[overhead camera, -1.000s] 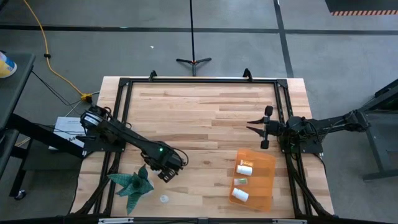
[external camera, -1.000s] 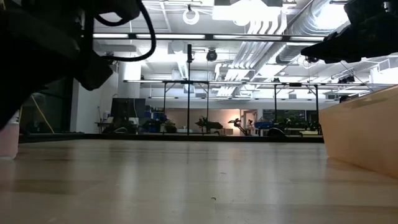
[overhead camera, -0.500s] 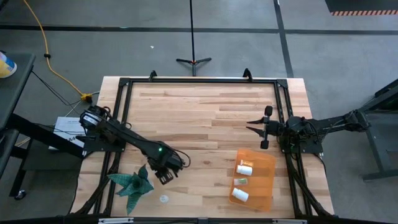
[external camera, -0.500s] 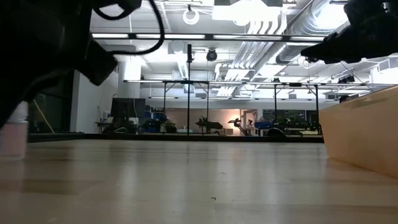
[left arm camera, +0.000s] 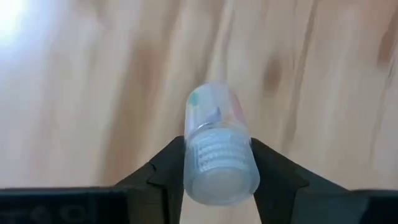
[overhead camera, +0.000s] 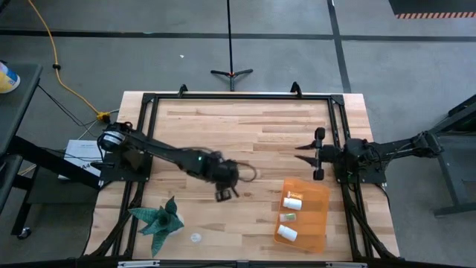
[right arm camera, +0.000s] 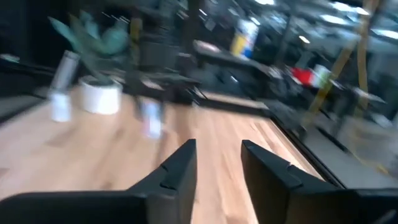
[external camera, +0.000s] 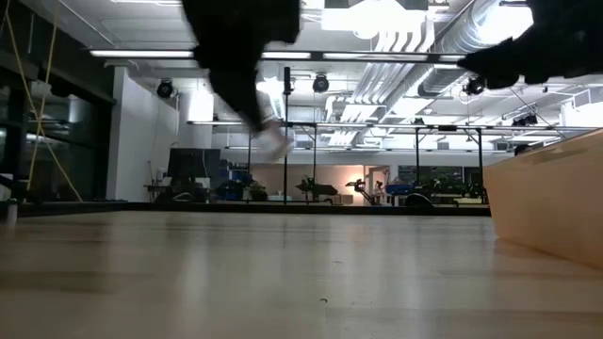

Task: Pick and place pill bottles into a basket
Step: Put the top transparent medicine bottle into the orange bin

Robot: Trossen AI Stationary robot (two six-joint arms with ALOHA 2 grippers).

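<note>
My left jaws clamp a pill bottle above mid-counter, its label blurred (only cap ridges read clearly). My right jaws stand apart, empty, near the orange basket, where two bottles lie and two other small objects are unclear.

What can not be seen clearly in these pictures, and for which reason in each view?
- High view: the bottle held by the left gripper is hidden under the arm; only the left wrist view clearly shows the pill bottle clamped between the fingers.
- Left wrist view: the bottle's label is blurred.
- Low view: the basket is cut off by the right edge; its contents are hidden by its wall.
- Right wrist view: motion blur; table items beyond the right gripper lack sharp detail.
</note>
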